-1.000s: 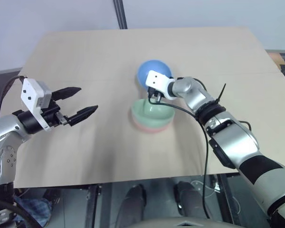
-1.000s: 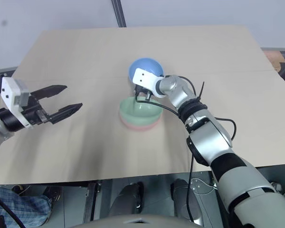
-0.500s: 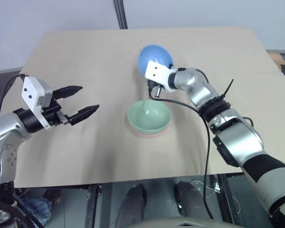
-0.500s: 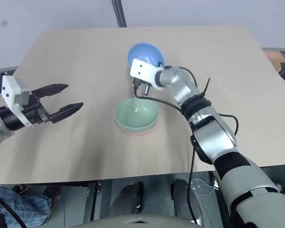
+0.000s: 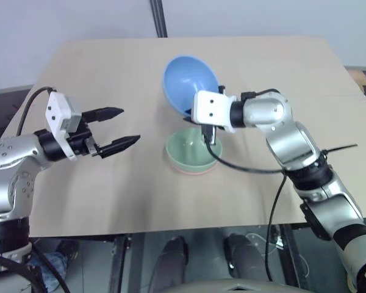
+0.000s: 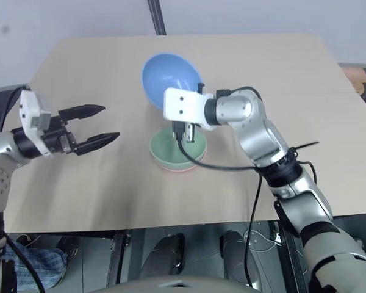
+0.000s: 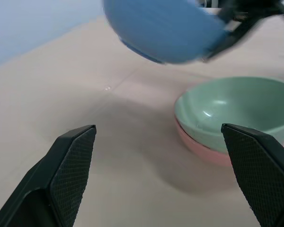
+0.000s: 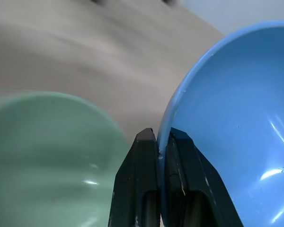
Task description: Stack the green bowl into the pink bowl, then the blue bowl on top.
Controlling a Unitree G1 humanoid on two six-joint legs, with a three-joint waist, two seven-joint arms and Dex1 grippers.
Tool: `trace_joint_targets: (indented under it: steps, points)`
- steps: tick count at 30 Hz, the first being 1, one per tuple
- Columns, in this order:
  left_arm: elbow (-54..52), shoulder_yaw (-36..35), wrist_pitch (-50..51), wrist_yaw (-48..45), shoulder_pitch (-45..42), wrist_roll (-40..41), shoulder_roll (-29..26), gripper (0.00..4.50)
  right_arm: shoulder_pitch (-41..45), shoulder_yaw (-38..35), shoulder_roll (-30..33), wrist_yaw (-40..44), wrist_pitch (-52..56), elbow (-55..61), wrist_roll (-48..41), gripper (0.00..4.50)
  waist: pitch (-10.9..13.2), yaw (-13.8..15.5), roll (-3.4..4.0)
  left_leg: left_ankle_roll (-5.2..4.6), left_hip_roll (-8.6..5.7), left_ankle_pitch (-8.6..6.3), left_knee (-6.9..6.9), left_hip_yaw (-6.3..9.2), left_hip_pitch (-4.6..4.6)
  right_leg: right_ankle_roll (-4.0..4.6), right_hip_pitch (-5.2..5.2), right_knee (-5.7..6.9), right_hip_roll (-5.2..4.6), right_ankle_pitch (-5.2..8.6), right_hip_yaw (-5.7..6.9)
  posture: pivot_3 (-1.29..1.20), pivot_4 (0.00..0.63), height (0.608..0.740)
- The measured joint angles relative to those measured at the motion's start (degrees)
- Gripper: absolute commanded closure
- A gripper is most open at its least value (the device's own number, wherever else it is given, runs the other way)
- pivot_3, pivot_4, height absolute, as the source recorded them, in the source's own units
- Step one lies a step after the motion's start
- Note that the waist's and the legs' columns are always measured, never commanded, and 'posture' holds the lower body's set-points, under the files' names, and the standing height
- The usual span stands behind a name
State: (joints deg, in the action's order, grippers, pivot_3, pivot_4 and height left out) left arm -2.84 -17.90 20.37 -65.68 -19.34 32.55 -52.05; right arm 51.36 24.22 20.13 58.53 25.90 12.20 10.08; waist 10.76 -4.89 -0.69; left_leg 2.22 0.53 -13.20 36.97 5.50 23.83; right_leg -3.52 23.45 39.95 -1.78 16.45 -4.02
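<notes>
The green bowl (image 5: 193,152) sits nested in the pink bowl (image 5: 188,170) at the middle of the table; just a pink rim shows beneath it. The blue bowl (image 5: 187,84) hangs tilted in the air above the far side of that pair, its hollow turned up towards me. My right gripper (image 8: 159,142) is shut on the blue bowl's lower rim, one finger inside and one outside. My left gripper (image 5: 130,126) is open and holds nothing, level above the table to the left of the bowls. In the left wrist view the green bowl (image 7: 232,106) lies ahead of its fingers (image 7: 71,163).
The tan table (image 5: 97,67) has bare room on both sides of the bowls. A black cable (image 5: 238,167) from my right wrist droops over the near side of the green bowl. A dark pole (image 5: 159,18) stands behind the far edge.
My right gripper has lifted the blue bowl and drawn it back towards me, tipping its hollow upward; it now hangs over the nested pair. My left gripper has drifted slightly right, still open.
</notes>
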Motion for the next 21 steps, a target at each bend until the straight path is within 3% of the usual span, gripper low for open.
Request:
trace_joint_targets:
  steps: [5,21]
  points:
    - [5.83,4.06,-1.45,-3.36,-5.95,-1.95,-0.17,0.0,-1.79,1.81,1.35,1.22,5.68,7.57,-1.21,4.45,-0.01,0.08,-0.01,0.0,0.0,0.0,0.07,0.03,0.02,0.0,-0.02,-0.01,0.01,0.0,0.04,0.0,0.15,0.74]
    - [17.12,10.09,-4.76,-10.1,-15.86,-5.52,1.51,0.0,-3.31,2.55,4.4,0.99,16.36,15.17,-5.27,4.45,-0.01,0.05,-0.02,0.0,-0.01,0.0,0.16,0.08,0.04,0.0,-0.05,0.0,0.01,0.0,0.07,0.0,0.15,0.74]
